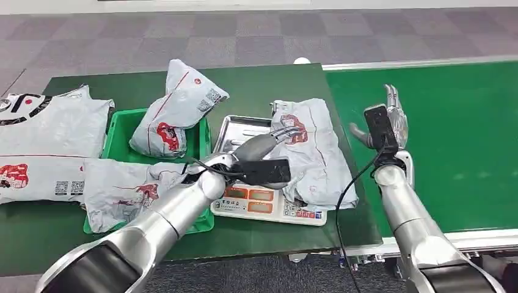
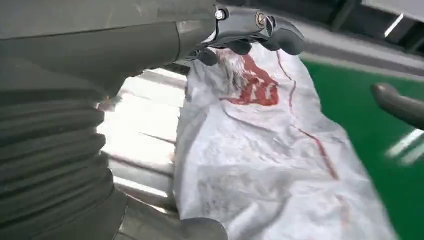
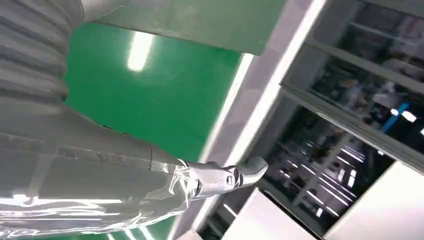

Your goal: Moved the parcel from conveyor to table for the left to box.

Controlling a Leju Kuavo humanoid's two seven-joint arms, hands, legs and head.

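Head view: left hand (image 1: 278, 139) touches, ungrasped, the crinkly grey parcel (image 1: 311, 155) (red-printed); right hand (image 1: 391, 116) splayed, empty.

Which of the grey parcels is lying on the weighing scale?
The parcel under the left hand, draped over the scale beside the conveyor. The other parcels lie in or beside the green crate, further left.

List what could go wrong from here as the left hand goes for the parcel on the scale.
1. The parcel overhangs the scale's tray toward the conveyor; a loose grip by the left hand might drop it off the edge.
2. The green box already holds parcels, so another may slide off.
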